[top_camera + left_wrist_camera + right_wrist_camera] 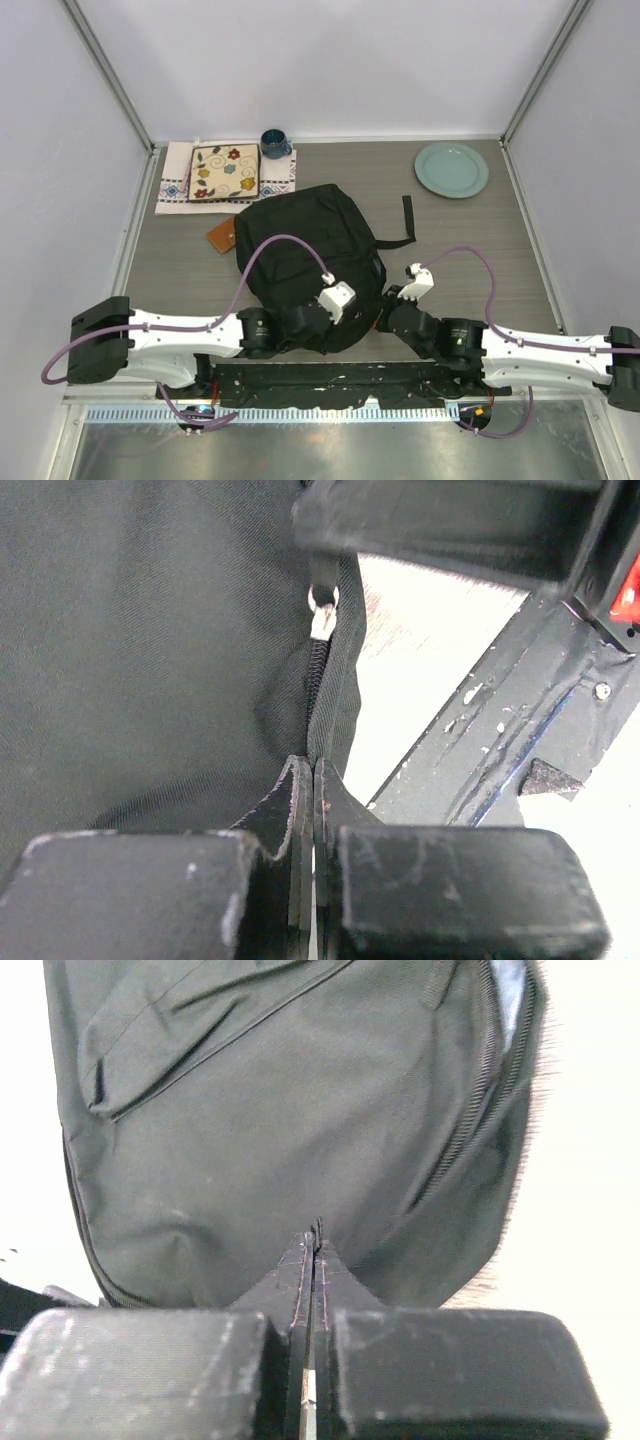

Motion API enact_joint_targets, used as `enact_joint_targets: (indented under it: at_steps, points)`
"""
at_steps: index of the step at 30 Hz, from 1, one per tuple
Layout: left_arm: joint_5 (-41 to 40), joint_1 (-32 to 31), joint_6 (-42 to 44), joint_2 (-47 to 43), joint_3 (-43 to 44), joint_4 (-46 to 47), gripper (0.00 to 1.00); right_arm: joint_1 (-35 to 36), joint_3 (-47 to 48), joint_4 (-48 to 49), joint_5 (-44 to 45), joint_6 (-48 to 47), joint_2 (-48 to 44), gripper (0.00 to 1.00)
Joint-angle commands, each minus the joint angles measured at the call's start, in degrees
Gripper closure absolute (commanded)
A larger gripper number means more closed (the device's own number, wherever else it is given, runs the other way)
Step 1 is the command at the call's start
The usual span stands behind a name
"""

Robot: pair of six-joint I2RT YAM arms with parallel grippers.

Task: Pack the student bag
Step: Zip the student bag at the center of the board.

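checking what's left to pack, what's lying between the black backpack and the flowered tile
A small flat brown item lies at the far-left edge of the backpack, just short of the flowered tile. Only the top view shows it.

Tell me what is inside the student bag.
Something pale blue shows inside the student bag. The right wrist view shows a zipper opening with something pale blue inside; black fabric covers any other contents.
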Motion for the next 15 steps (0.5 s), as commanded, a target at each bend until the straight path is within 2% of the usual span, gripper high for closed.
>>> enact_joint_targets:
  at_steps: [1,8,15]
  points:
    - [0.3,-0.9,-5.1,-4.5,-5.9,-0.3,1.0,-6.1,-0.2,0.1,3.8,-1.2,-2.7,0.99]
    - [1.1,-1.4,-10.0,-10.1,-12.3,-0.5,1.0,-12.1,0.6,-1.4,3.7,-4.6,-5.4,0.99]
    - [1.9,-2.2,-13.2,-15.8,-14.5,-3.5,1.0,-15.7,2.3,0.0,4.0,-7.5,-2.3,0.99]
